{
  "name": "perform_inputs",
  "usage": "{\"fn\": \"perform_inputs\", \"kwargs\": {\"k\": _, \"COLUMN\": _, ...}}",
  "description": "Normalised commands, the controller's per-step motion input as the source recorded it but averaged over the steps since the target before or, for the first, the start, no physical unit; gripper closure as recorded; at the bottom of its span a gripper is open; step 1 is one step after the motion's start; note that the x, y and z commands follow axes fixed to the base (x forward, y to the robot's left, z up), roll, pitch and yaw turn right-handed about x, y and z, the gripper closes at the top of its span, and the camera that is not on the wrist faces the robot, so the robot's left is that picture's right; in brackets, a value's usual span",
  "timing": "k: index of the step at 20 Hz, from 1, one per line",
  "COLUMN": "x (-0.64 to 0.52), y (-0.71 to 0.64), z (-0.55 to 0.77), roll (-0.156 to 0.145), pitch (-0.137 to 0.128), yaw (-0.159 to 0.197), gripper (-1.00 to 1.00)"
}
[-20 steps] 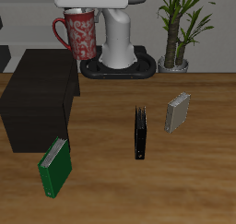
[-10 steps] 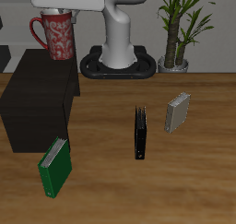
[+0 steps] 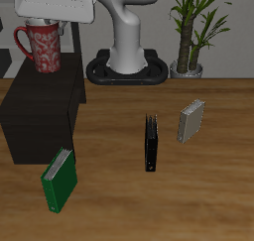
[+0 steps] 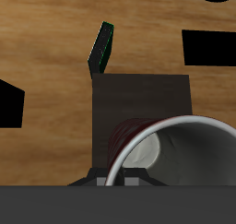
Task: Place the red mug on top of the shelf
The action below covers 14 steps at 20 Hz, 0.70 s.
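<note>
The mug hangs in the air above the shelf, over its back edge, carried by the pincer, which grips it at the rim from above — closed on the mug as far as the fingers can be made out, though the arm's white head hides most of them. The handle sticks out at nine o'clock in the exterior view. The mug's base looks just clear of the shelf top, not resting on it, but from this angle the gap is hard to judge.

From the wrist view the grey rim fills the foreground with the shelf's dark top below it, and a green book stands beyond the shelf on the counter.

On the counter, the green book sits at the shelf's front corner; a black book and a grey book stand well apart from the shelf — out at three o'clock from it. A potted plant stands beside the robot's base.
</note>
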Motion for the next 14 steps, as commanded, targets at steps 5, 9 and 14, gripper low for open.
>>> {"fn": "perform_inputs", "kwargs": {"k": 5, "x": 0.06, "y": -0.12, "z": -0.16, "roll": -0.038, "pitch": 0.004, "yaw": -0.017, "gripper": 1.00}}
{"fn": "perform_inputs", "kwargs": {"k": 9, "x": 0.03, "y": -0.01, "z": -0.36, "roll": -0.001, "pitch": 0.013, "yaw": -0.014, "gripper": 1.00}}
{"fn": "perform_inputs", "kwargs": {"k": 14, "x": 0.04, "y": 0.00, "z": -0.34, "roll": -0.043, "pitch": 0.012, "yaw": -0.019, "gripper": 1.00}}
